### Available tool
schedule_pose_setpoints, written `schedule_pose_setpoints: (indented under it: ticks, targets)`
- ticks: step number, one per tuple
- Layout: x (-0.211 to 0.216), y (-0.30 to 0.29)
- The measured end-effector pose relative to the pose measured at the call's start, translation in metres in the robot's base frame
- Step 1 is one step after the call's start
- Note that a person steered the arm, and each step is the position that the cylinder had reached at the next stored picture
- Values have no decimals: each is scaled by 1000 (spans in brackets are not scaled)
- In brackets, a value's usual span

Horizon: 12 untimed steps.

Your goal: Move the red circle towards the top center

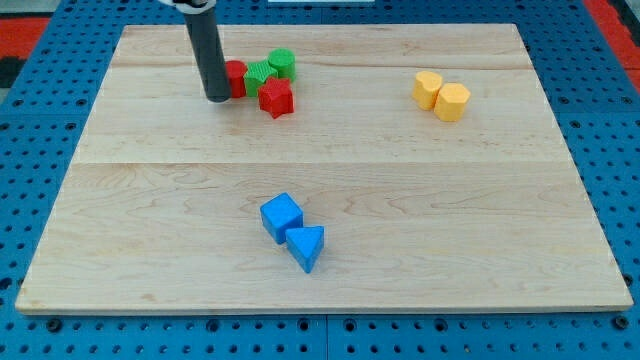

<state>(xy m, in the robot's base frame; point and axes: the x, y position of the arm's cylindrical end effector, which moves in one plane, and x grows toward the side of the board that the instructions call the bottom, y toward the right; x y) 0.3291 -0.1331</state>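
The red circle [236, 78] lies near the view's top left, partly hidden behind my rod. My tip [217, 98] rests on the board at the circle's left side, touching or nearly touching it. A green star [259, 74] sits right against the circle's right side. A green circle [282, 64] lies just beyond the star, up and to the right. A red star [276, 98] sits below the green star.
Two yellow blocks sit together at the view's upper right: a yellow one [427, 89] and a yellow hexagon [452, 102]. A blue cube [281, 216] and a blue triangle [307, 247] touch at the lower middle. The wooden board [500, 200] lies on a blue pegboard.
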Motion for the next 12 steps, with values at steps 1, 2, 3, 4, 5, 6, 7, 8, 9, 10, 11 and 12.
schedule_pose_setpoints:
  ticks: [1,2,3,4,5,6,7,8,9,10,11,12]
  targets:
    - [-15,-10]
    - [-38,6]
    - [-56,38]
    - [-59,73]
    - [-61,89]
    - [-61,56]
    - [-69,57]
    - [-95,75]
    - [-112,98]
    - [-109,157]
    - [-107,173]
    - [-109,194]
